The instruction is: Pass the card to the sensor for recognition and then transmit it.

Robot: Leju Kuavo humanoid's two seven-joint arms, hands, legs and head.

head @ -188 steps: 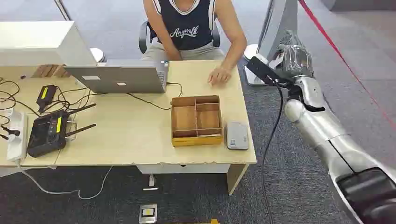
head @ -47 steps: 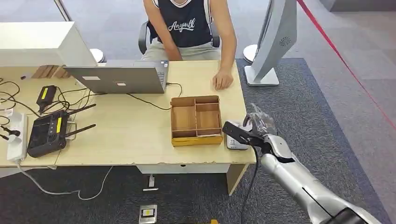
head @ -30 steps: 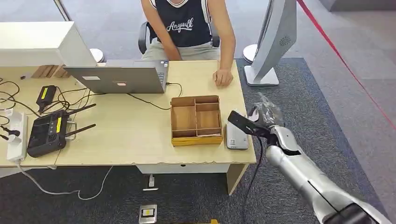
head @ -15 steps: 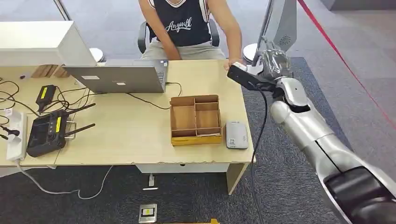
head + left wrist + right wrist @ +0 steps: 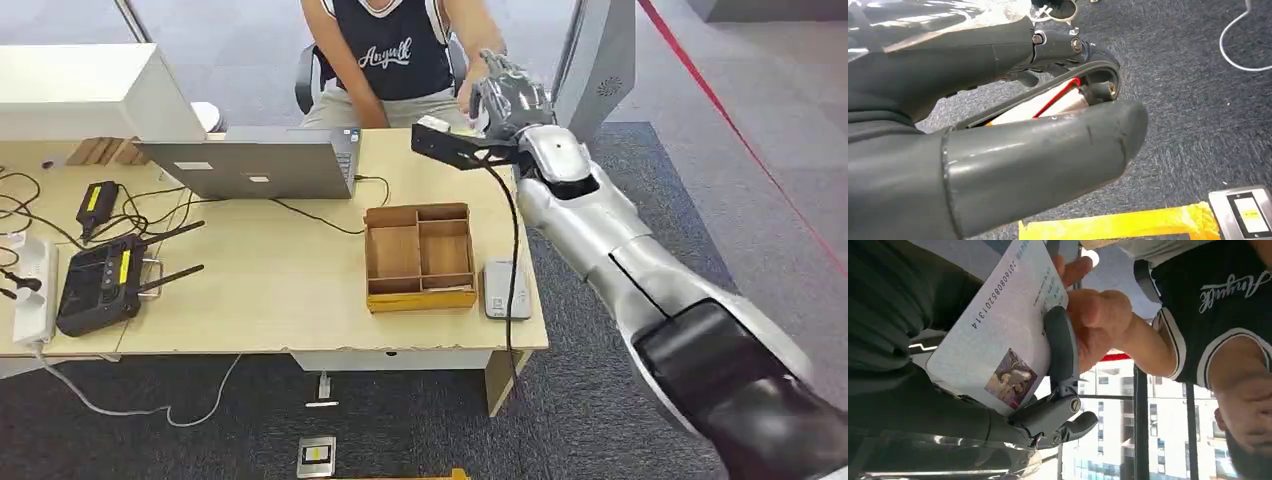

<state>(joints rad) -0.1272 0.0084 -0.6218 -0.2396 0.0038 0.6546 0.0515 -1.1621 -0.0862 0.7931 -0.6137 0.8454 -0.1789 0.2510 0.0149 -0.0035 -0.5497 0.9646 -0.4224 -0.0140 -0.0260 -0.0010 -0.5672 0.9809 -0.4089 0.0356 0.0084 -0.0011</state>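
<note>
**Card held out at the far edge of the worktop**

While the right hand (image 5: 512, 100) reaches across the upper centre of the head view, it holds the card (image 5: 1000, 335) pinched between its dark fingers (image 5: 1060, 347) and the palm. Close up, the card's white face bears a printed number and a small photo. A person's hand (image 5: 1098, 322) touches the card's far edge, with a thumb on it. The person (image 5: 400, 55), in a dark sleeveless top, sits behind the worktop (image 5: 290, 300).

Item, left hand (image 5: 998, 145): hangs over grey carpet, fingers curled in toward the thumb; whether it holds anything I cannot tell.

Item, sensor (image 5: 507, 290): a flat grey pad near the worktop's lower right corner, just right of the wooden tray (image 5: 420, 258), well apart from the card.

Item, laptop (image 5: 255, 165): upper centre-left of the worktop.

Item, black router (image 5: 100, 285) with cables: left side.
</note>
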